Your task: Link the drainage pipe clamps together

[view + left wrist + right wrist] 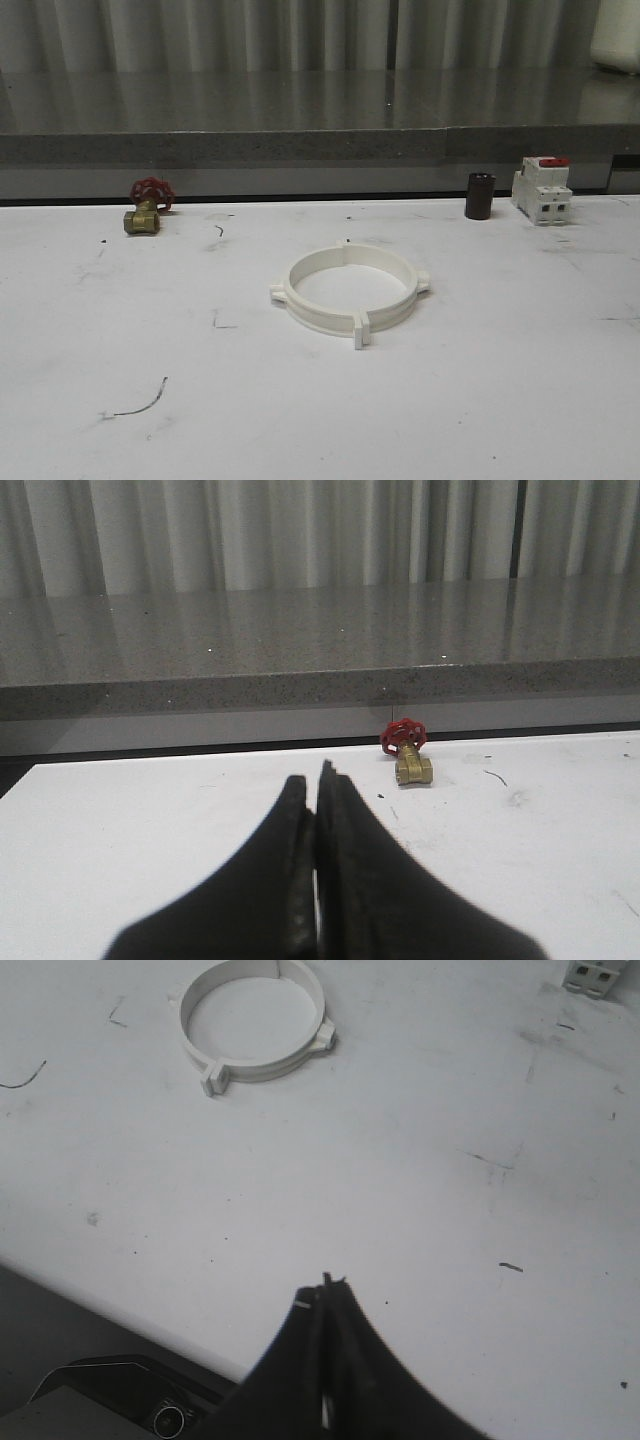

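The 2 pipe clamps (349, 291) are shown joined into 1 closed white ring, lying flat near the middle of the white table (500, 400). The flat ends at the front are seen pressed together into a paired tab, and a seam is visible at the far side of the ring. The connection is therefore judged complete or nearly so; whether both joints are fully seated cannot be told from these views. No further step appears to be required beyond a check of the joints.

The left gripper (318, 780) is seen with its fingers pressed together and nothing held; a brass valve with a red handwheel (408, 753) lies ahead of it. The right gripper (325, 1285) is likewise closed and empty, positioned over the near edge of the table, well apart from the ring. Neither gripper is in contact with the ring. A dark cylinder (480, 196) and a white breaker with a red top (542, 189) stand at the far right.
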You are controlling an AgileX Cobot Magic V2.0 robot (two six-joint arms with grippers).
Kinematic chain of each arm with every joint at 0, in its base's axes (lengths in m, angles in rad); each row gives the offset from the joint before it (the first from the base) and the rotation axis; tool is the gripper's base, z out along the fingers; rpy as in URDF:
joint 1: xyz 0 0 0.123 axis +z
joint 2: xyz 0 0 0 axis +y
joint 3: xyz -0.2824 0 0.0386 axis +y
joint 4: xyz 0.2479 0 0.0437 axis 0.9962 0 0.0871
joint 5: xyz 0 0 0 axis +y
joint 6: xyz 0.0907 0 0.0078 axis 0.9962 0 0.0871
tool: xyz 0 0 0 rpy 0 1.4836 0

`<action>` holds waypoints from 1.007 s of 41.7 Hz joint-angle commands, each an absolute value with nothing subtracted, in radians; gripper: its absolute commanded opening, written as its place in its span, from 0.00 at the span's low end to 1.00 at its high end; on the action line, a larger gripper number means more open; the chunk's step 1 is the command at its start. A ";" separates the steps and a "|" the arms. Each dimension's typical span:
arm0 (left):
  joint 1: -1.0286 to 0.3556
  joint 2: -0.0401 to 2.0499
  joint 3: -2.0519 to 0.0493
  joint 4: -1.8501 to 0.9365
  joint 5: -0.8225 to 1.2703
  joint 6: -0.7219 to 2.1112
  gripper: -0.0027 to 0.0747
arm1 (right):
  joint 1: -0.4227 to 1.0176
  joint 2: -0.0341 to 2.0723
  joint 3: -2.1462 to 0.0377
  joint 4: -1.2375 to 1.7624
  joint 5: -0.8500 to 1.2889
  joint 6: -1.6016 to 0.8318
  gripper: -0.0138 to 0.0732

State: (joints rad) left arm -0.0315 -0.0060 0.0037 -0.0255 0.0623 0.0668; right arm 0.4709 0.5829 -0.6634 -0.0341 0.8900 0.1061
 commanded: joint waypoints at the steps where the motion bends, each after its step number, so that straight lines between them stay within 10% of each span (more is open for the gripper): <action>1: -0.032 -0.018 0.027 -0.025 -0.024 0.054 0.01 | 0.464 0.586 -0.688 -0.040 0.831 0.097 0.02; 23: -0.032 -0.018 0.027 -0.025 -0.024 0.054 0.01 | 0.442 0.549 -0.680 -0.043 0.820 0.097 0.02; 42: -0.032 -0.018 0.027 -0.025 -0.024 0.054 0.01 | 0.048 -0.006 -0.158 -0.005 0.195 0.097 0.02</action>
State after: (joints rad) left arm -0.0315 -0.0060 0.0037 -0.0255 0.0623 0.0668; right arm 0.1021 0.0396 -0.1974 -0.0263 0.3599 0.1061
